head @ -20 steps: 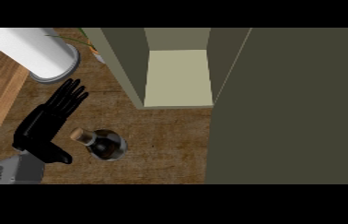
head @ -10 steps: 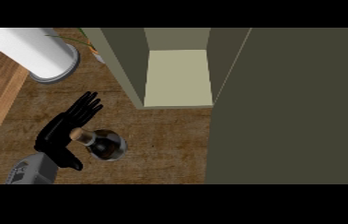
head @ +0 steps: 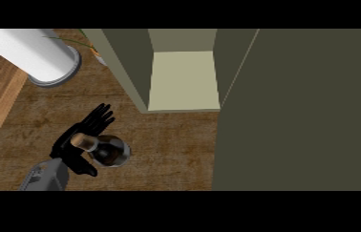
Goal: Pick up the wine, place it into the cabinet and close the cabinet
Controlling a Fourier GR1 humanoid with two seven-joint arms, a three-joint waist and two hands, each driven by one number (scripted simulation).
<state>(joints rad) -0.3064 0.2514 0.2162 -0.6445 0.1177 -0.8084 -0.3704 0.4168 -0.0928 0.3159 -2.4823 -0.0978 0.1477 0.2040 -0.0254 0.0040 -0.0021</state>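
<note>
Wine bottle [head: 107,151], seen from above, stands upright on the brown wood-grain counter [head: 169,145] at the near left, its cork-coloured top toward the left and its dark round body to the right. Left hand [head: 76,141] lies just beside the bottle on its left side, touching or nearly touching it; the fingers are extended toward the far side and not closed round the bottle, and the thumb points toward the near edge below it. The grey forearm enters from the lower left corner. Cabinet [head: 182,78] stands open at far centre, showing a pale shelf floor between dark olive walls. Its door [head: 292,111], a broad dark olive panel, fills the right side from far to near. Bare counter lies between the bottle and the cabinet front. A white cylinder [head: 38,54] occupies the far left corner, with a lighter wooden strip [head: 10,90] along the left edge.
</note>
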